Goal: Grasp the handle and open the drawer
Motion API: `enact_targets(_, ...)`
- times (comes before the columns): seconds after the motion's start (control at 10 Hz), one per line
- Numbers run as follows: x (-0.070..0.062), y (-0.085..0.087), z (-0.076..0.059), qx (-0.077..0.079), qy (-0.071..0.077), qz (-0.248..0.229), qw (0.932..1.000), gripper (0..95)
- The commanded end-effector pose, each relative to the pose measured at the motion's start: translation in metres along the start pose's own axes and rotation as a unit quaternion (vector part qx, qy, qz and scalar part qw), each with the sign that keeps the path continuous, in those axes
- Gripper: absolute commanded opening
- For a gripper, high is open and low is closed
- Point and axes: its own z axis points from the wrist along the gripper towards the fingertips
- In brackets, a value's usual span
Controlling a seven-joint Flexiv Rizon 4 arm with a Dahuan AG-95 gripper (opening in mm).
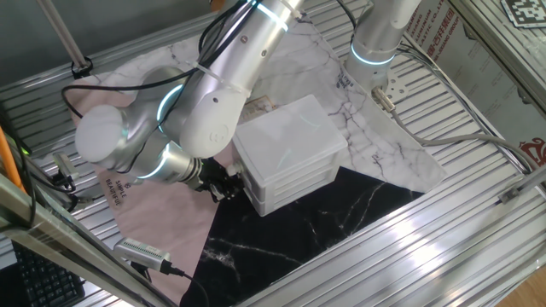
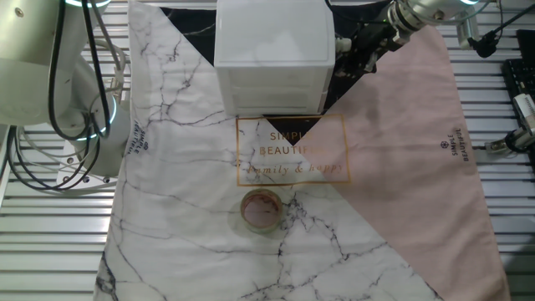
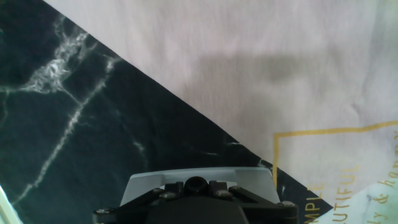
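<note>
The small white cabinet (image 1: 290,141) stands on the cloths; it also shows at the top of the other fixed view (image 2: 272,38). My gripper (image 1: 229,184) is pressed against its left end, which is its right side in the other fixed view (image 2: 341,43). In the hand view the gripper (image 3: 196,190) closes from both sides on the handle (image 3: 196,185), a tiny white round knob. The white drawer (image 3: 149,183) front sits right behind the knob. The fixed views show the knob, and the drawer still flush in the cabinet.
A small round pinkish container (image 2: 260,209) sits on the white marble cloth in front of the cabinet. A pink cloth (image 2: 410,134) and a black marble cloth (image 1: 324,213) lie around it. A second arm (image 1: 375,34) stands behind. A cabled tool (image 1: 145,251) lies at the table's front left.
</note>
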Motion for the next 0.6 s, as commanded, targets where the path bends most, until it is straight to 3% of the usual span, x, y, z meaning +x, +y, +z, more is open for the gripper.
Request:
enact_targets(0.1,0.0002,-0.0003,-0.0005,0.001,0.000,-0.001,1.0000,0.0)
enact_targets(0.6,-0.0033,0.0009,-0.0020,0.002,-0.002,-0.001,1.0000,0.0)
